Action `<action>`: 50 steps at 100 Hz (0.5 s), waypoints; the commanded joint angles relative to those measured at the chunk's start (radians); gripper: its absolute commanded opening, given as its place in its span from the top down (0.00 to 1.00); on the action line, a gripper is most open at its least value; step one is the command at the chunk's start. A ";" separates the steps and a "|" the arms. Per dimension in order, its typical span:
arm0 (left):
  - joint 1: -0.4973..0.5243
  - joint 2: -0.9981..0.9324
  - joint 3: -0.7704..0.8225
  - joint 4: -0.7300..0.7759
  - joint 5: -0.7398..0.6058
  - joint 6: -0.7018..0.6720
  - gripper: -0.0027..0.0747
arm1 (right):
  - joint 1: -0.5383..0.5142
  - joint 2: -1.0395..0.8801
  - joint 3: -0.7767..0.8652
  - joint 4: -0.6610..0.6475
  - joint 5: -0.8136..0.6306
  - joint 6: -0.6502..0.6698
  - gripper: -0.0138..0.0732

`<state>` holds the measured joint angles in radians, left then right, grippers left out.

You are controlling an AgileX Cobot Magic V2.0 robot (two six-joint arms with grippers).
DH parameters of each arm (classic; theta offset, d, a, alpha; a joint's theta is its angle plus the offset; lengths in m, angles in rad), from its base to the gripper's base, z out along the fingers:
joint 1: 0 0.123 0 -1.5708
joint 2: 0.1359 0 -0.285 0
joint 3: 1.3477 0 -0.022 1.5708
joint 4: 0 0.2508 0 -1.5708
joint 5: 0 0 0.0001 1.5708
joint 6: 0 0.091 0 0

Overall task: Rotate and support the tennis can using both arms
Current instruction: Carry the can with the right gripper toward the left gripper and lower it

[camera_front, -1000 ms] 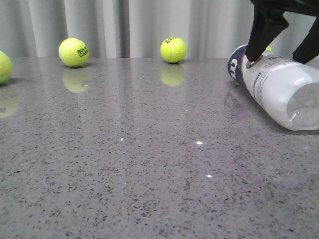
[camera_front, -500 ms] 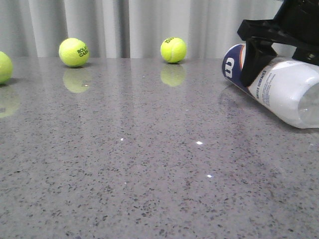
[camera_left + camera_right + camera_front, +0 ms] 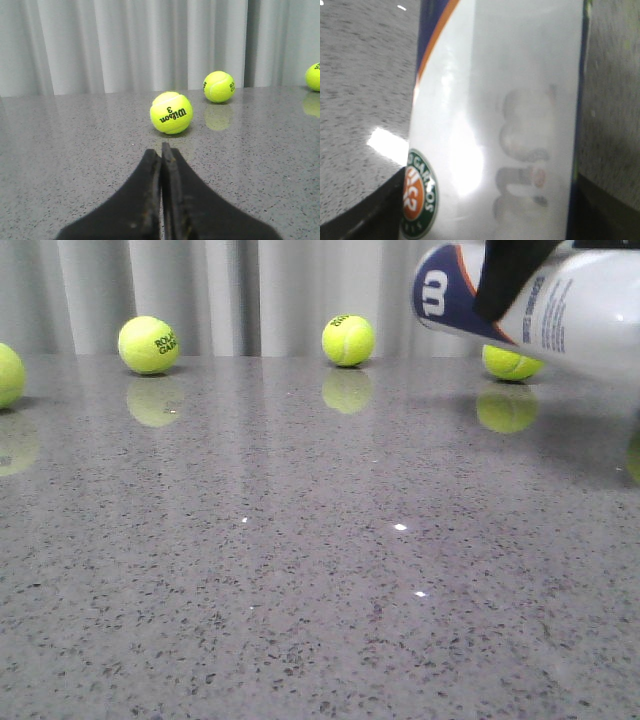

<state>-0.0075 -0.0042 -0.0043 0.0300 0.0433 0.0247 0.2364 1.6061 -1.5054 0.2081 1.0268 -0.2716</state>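
Observation:
The tennis can (image 3: pixel 570 315), white with a navy end and a white "W", hangs tilted above the table at the upper right of the front view. My right gripper (image 3: pixel 490 200) is shut on it; one black finger (image 3: pixel 505 280) crosses its label. In the right wrist view the tennis can (image 3: pixel 495 110) fills the frame between both fingers (image 3: pixel 365 215), showing its orange stripe and round badge. My left gripper (image 3: pixel 161 151) is shut with nothing in it, low over the table, apart from the can and out of the front view.
Yellow-green tennis balls lie on the grey speckled table (image 3: pixel 300 570): one at the far left edge (image 3: pixel 8 375), two at the back (image 3: pixel 148 344) (image 3: pixel 348 340), one under the can (image 3: pixel 512 362). A Wilson ball (image 3: pixel 171 112) sits just ahead of the left fingertips. Curtains hang behind.
The can was lying on the table with the right gripper coming down around it. The gripper has shut on it and lifted it clear, uncovering a ball behind.

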 commanded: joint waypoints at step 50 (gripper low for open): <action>0.002 -0.039 0.049 -0.001 -0.084 -0.011 0.99 | 0.246 0.026 -0.144 0.013 -0.107 -0.927 0.61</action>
<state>-0.0075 -0.0042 -0.0043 0.0300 0.0433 0.0247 0.4569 1.6440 -1.6144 0.2081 0.9859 -1.0702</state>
